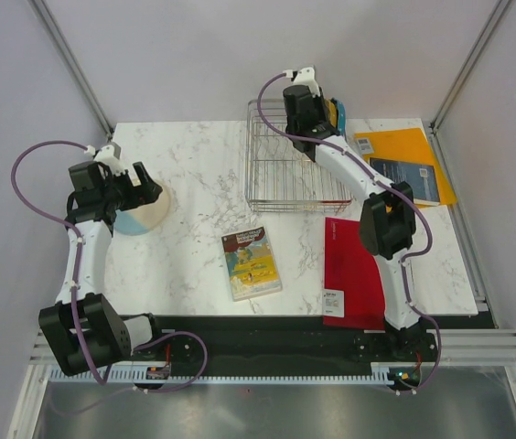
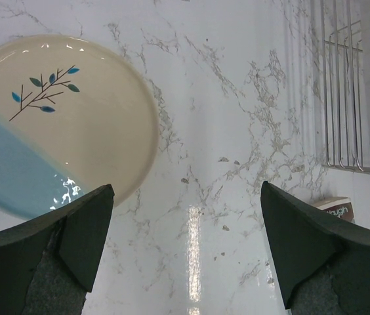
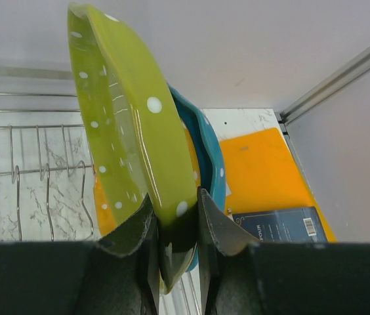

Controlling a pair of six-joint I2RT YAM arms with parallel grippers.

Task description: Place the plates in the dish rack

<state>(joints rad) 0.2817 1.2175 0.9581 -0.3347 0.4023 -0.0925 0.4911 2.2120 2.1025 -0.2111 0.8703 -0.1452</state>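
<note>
My right gripper point(image 3: 175, 216) is shut on the rim of a lime green plate point(image 3: 129, 125) with white dots and holds it on edge. A teal blue plate point(image 3: 208, 154) and an orange-yellow one point(image 3: 102, 200) stand close behind it. In the top view this gripper point(image 1: 306, 102) is at the far right corner of the silver wire dish rack point(image 1: 276, 165), whose prongs show in the right wrist view point(image 3: 14, 172). A cream-and-pale-blue plate point(image 2: 73, 118) lies flat on the table. My left gripper point(image 2: 185, 249) is open above it.
An illustrated book point(image 1: 252, 262) lies mid-table. A red flat folder point(image 1: 349, 265) lies by the right arm. An orange folder point(image 1: 404, 146) with a dark blue booklet point(image 1: 404, 178) lies at the far right. The rack's corner point(image 2: 355, 85) shows in the left wrist view.
</note>
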